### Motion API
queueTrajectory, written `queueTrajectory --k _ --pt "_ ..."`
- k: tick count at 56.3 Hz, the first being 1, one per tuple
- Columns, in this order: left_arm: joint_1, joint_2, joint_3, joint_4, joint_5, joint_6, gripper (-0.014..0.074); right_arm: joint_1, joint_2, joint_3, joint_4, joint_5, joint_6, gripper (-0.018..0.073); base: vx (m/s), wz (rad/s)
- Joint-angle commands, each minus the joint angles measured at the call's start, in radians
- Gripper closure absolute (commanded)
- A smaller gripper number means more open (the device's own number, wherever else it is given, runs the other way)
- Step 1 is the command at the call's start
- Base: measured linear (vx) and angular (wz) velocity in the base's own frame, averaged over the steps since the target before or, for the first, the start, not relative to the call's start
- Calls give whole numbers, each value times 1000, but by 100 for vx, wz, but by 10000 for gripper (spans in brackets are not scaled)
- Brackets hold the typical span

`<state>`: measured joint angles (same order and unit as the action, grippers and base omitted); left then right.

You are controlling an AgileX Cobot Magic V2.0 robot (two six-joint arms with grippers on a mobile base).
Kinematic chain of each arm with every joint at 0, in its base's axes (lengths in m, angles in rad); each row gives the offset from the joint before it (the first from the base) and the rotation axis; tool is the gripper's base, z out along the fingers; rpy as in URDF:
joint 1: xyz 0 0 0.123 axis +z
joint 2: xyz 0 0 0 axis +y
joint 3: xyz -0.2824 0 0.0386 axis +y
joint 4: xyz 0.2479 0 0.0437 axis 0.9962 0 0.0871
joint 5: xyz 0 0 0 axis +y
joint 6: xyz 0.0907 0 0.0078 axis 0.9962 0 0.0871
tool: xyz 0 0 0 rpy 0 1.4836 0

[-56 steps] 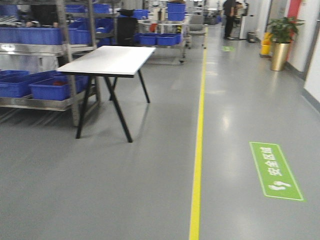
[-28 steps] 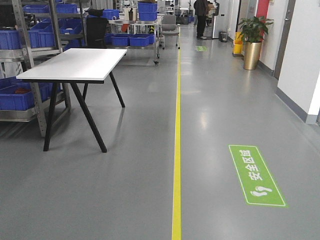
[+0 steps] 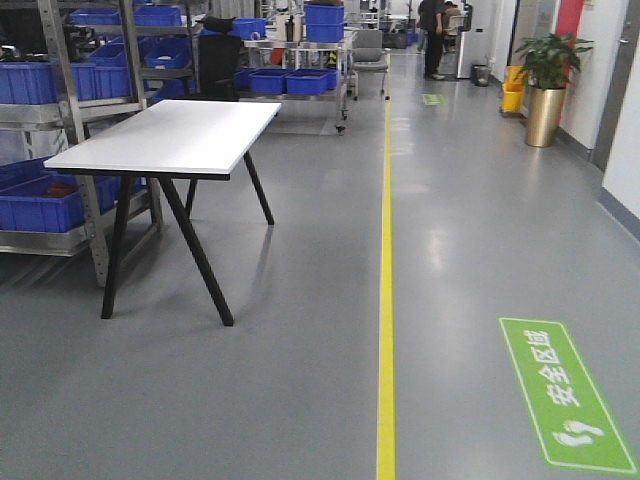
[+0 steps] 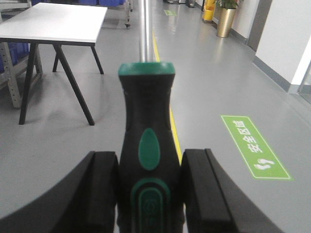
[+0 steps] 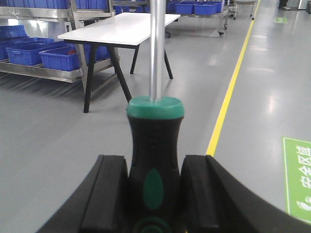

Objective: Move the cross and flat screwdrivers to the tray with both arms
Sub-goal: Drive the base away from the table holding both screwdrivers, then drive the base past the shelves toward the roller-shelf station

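My left gripper (image 4: 149,189) is shut on a green-and-black screwdriver (image 4: 146,141); its handle sits between the black fingers (image 4: 99,191) and its metal shaft points up and away, out of the top of the left wrist view. My right gripper (image 5: 154,194) is shut on a second green-and-black screwdriver (image 5: 154,145), held the same way, shaft pointing up. Which is cross or flat cannot be told. The grey metal tray is out of view. Neither arm shows in the front view.
A white table (image 3: 175,135) on black legs stands ahead on the left; it also shows in the left wrist view (image 4: 53,22) and the right wrist view (image 5: 121,26). Shelves with blue bins (image 3: 45,200) are behind it. A yellow floor line (image 3: 386,300), a green floor sign (image 3: 565,395), a potted plant (image 3: 548,90).
The front view has swung: the table and yellow line shifted left, then back right and slightly nearer. The base is moving across the floor.
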<state>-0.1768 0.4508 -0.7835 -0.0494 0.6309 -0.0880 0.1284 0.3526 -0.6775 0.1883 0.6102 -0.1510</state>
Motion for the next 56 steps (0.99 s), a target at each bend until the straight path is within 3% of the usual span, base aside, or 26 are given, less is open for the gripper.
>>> queueTrajectory --k 1,31,56 --pt "-1 11 -22 -8 -91 -3 594 -2 10 -28 5 -99 0 567 44 17" --pt "-1 11 -22 -8 -91 -3 594 -2 10 -28 5 -99 0 567 44 31" --pt "-1 11 -22 -8 -91 -3 594 -2 10 -28 5 -99 0 567 46 63"
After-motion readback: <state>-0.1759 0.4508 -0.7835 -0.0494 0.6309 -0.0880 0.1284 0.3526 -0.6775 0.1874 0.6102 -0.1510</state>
